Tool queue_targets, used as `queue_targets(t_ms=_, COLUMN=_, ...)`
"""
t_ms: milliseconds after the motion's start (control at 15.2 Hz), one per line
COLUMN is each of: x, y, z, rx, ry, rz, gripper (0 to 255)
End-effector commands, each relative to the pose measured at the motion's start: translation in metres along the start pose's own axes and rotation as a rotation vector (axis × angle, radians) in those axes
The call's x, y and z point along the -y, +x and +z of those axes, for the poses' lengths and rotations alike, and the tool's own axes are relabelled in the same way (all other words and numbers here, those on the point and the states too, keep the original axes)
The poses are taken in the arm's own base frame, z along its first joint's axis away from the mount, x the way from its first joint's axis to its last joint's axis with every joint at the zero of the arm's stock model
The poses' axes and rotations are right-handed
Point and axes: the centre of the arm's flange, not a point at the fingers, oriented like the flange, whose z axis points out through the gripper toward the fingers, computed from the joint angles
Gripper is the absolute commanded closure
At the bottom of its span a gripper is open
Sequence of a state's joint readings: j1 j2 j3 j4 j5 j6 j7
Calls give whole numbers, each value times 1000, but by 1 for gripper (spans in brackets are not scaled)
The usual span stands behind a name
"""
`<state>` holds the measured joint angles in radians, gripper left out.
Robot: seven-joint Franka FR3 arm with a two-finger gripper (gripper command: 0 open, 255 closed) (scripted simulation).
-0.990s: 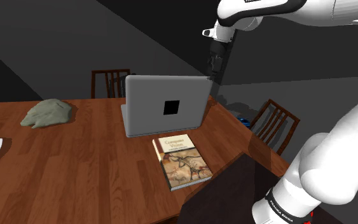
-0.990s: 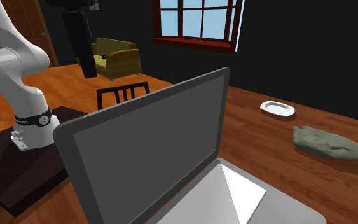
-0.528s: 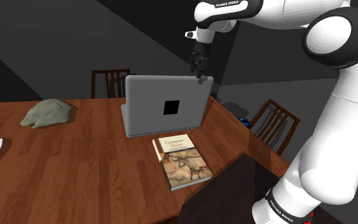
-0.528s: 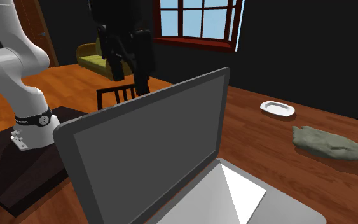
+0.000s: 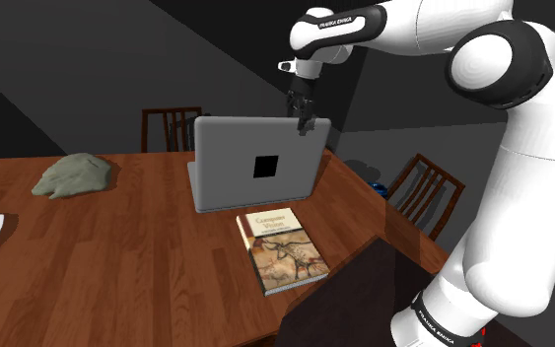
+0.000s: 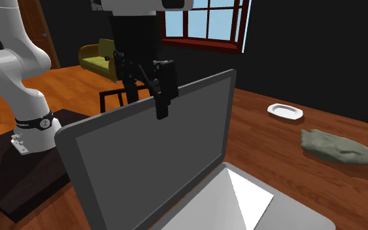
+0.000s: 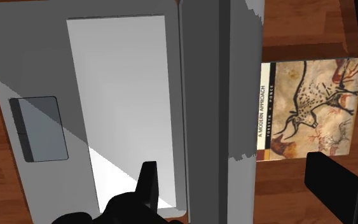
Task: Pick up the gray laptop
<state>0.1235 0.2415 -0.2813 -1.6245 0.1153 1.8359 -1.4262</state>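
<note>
Laptop (image 5: 255, 166), grey, stands open on bench (image 5: 117, 256), lid (image 7: 203, 95) upright, book (image 5: 283, 251) just beside. Jaws apart, straddling lid's top edge, one either side: placed to pinch it. No contact evident yet.

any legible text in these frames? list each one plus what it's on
"A MODERN APPROACH": on the book, along the pale strip by its spine, wrist view.
"FRANKA EMIKA": on the black band near the arm's wrist, shoulder view.
"FRANKA EMIKA": on the black ring at the arm's base, small.
Book's cover title, shoulder view: "Computer Vision", small.
Laptop: plain black square on the lid, no text.
</note>
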Motion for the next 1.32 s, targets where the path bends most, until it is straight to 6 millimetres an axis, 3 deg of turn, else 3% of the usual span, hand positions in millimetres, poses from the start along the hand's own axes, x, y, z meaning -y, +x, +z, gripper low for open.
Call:
queue_targets(t_ms=0, x=0, y=0, z=8, rx=0, ry=-1, rz=0, gripper=0)
queue_targets(t_ms=66, x=-1, y=0, z=8, rx=0, ry=-1, rz=0, gripper=0)
queue_targets(t_ms=132, x=0, y=0, z=8, rx=0, ry=-1, rz=0, gripper=255)
queue_targets(t_ms=726, x=-1, y=0, z=8, rx=0, ry=-1, rz=0, gripper=255)
queue_targets(t_ms=1254, x=1, y=2, z=-34, rx=0, ry=-1, rz=0, gripper=255)
